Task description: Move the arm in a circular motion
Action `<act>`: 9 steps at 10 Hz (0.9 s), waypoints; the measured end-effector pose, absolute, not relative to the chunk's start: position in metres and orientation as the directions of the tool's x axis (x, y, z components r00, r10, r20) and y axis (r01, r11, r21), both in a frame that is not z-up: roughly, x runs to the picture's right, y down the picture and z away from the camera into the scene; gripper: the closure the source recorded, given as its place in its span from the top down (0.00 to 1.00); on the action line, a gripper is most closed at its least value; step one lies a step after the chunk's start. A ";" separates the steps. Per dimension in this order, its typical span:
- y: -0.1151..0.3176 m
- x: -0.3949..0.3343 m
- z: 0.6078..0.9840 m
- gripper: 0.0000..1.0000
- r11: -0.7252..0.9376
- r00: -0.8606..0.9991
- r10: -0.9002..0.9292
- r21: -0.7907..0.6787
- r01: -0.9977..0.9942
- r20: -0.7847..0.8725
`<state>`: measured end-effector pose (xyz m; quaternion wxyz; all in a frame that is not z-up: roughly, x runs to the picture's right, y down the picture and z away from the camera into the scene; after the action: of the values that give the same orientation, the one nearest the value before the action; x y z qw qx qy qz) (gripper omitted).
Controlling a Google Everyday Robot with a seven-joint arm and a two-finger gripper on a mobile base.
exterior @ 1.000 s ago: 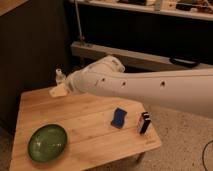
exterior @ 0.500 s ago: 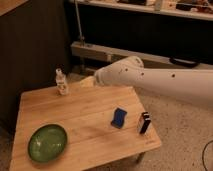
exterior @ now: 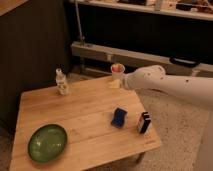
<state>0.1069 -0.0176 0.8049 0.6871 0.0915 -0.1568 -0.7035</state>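
Observation:
The arm [exterior: 170,84] is a thick glossy white tube with small dark holes along its side. It reaches in from the right, above the far right edge of the wooden table [exterior: 85,112]. Its pale cream tip, the gripper [exterior: 115,83], hangs over the table's far edge, right of a small clear bottle [exterior: 61,81] and behind a blue object [exterior: 119,117]. It touches nothing that I can see.
A green bowl [exterior: 47,142] sits at the table's front left. A dark box with a white side [exterior: 144,122] stands near the right edge. A small white cup with something reddish inside stands at the table's far edge, and a grey rail [exterior: 100,52] lies behind the table.
The arm has swung to the right and toward the back, from over the table's left side by the bottle to its far right edge.

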 end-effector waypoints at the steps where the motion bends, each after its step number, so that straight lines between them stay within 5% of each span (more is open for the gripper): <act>1: -0.014 0.121 0.804 0.80 -0.003 -0.033 -0.996 0.328 0.945 0.085; 5: 0.008 0.129 0.765 0.80 -0.013 -0.035 -0.997 0.320 0.947 0.063; 9: 0.048 0.050 0.707 0.80 -0.088 -0.116 -0.993 0.493 0.866 0.025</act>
<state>0.0496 0.0482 0.7065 0.6454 0.1603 -0.1984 -0.7200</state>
